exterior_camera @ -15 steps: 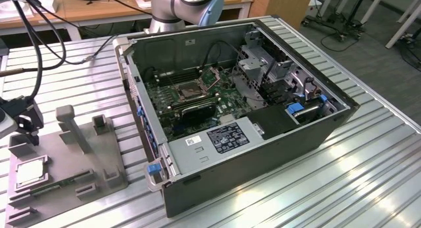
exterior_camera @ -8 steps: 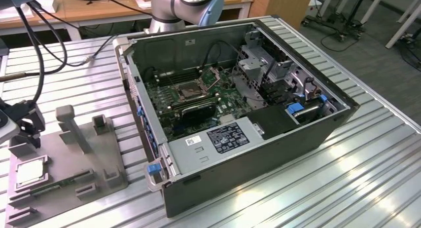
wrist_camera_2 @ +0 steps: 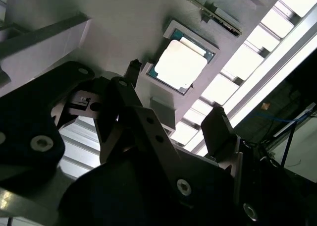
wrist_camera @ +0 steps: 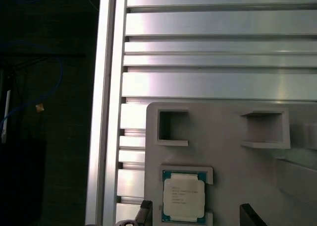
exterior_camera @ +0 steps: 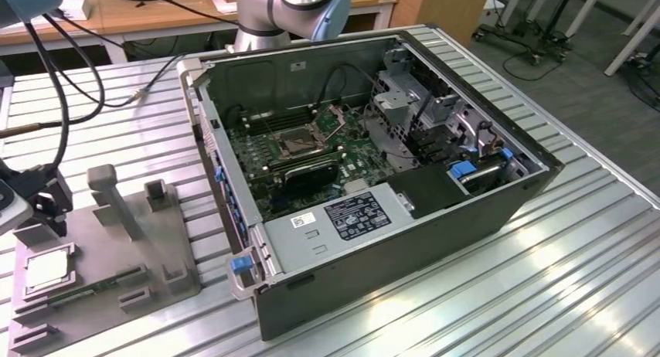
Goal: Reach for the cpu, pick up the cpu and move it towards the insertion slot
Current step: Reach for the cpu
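Ribbed aluminium slat table (exterior_camera: 577, 280), shiny and grooved. On it lies an open black computer case (exterior_camera: 413, 256), boxy sheet metal, on its side. Inside it is a green motherboard (exterior_camera: 356, 137), flat and densely populated. Matte grey plastic tray (exterior_camera: 154, 241) with square recesses and upright posts sits on the table at the exterior view's left, close beside the case. Black gripper (wrist_camera_2: 176, 94) hangs over the tray, its blocky fingers (wrist_camera_2: 218, 124) spread wide and holding nothing. The insertion slot (exterior_camera: 297, 143) is a small square with a shiny metal frame and dark centre, on the motherboard. The cpu (wrist_camera_2: 181, 65), a flat square with a pale silver top and thin dark rim, lies in a tray recess, framed between the spread fingers in both wrist views.
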Controlling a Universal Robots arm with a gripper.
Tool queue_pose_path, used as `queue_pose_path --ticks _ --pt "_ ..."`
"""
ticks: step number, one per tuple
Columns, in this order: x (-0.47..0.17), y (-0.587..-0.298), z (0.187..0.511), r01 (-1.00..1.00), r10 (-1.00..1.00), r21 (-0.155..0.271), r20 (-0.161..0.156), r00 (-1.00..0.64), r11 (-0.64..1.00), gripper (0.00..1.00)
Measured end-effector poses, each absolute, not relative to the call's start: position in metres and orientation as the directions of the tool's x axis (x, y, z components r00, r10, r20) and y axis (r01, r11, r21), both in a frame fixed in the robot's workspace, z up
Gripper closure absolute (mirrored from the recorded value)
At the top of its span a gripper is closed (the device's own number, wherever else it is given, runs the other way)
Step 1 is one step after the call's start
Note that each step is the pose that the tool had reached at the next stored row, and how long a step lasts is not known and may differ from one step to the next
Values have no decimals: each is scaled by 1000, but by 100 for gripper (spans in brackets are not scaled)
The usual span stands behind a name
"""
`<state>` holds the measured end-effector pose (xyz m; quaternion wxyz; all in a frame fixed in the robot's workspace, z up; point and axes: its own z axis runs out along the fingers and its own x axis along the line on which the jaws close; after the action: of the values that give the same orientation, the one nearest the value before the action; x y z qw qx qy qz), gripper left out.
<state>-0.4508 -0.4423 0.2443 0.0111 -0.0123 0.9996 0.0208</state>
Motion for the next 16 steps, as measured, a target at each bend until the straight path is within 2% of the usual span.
queue_pose_path --ticks 16 --pt "-451 -442 241 -25 -24 41 -23 -999 999 24"
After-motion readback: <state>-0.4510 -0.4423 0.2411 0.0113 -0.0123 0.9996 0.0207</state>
